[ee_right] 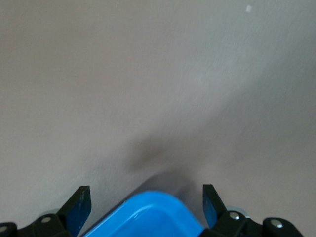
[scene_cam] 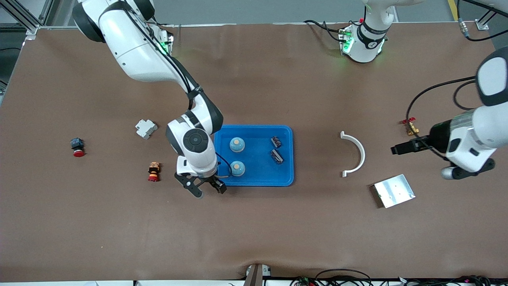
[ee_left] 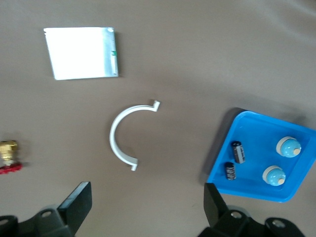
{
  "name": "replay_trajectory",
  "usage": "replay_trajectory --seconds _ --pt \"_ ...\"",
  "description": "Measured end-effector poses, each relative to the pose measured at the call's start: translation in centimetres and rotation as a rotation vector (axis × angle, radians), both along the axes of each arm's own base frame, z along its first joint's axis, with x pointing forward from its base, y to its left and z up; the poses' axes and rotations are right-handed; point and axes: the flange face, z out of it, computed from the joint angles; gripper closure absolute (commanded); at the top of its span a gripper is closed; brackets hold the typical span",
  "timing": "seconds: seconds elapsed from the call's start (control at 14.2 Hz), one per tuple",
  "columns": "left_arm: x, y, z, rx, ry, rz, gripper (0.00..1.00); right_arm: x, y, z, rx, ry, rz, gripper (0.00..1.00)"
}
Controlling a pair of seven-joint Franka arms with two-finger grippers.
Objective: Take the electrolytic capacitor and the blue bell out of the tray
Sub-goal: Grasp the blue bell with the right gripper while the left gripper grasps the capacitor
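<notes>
The right gripper (scene_cam: 207, 189) has its fingers (ee_right: 79, 205) spread and empty over the corner of the blue tray (scene_cam: 286, 159) at lower centre of the front view; its own wrist view shows only that corner and bare brown surface (scene_cam: 254, 230), the tray's contents cut off. Inside the tray, two blue bells (scene_cam: 237, 144) (scene_cam: 237, 168) sit one above the other in the frame, the lower one partly hidden by the arm, with two small dark capacitors (scene_cam: 276, 141) (scene_cam: 276, 156) beside them. The left gripper (ee_left: 148, 207) hangs at the right edge of the front view, fingers (ee_left: 79, 202) apart holding nothing, above the surface near a white curved bracket (scene_cam: 354, 154), a metal plate (scene_cam: 394, 190) and a small brass valve (scene_cam: 410, 127), too small to make out well.
</notes>
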Motion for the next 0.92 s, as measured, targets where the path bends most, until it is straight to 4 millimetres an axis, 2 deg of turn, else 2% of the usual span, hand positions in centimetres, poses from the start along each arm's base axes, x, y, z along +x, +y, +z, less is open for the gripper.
replay_trajectory --seconds 0.21,0.56,0.7,0.92 --pt "0.3 -4.8 -1.8 0.007 0.008 0.048 0.00 -1.6 3.0 0.1 0.013 -0.007 -0.020 0.00" --pt "-0.8 -15.3 -6.0 0.030 0.049 0.118 0.00 -4.2 6.9 0.3 0.024 -0.010 -0.018 0.00" --pt "-1.6 -19.0 -8.1 0.040 0.065 0.133 0.00 -5.3 8.4 0.2 0.027 -0.009 -0.020 0.00" --pt "-2.7 -24.0 -12.5 0.059 0.093 0.164 0.00 -5.9 8.9 0.0 0.025 -0.005 -0.020 0.00"
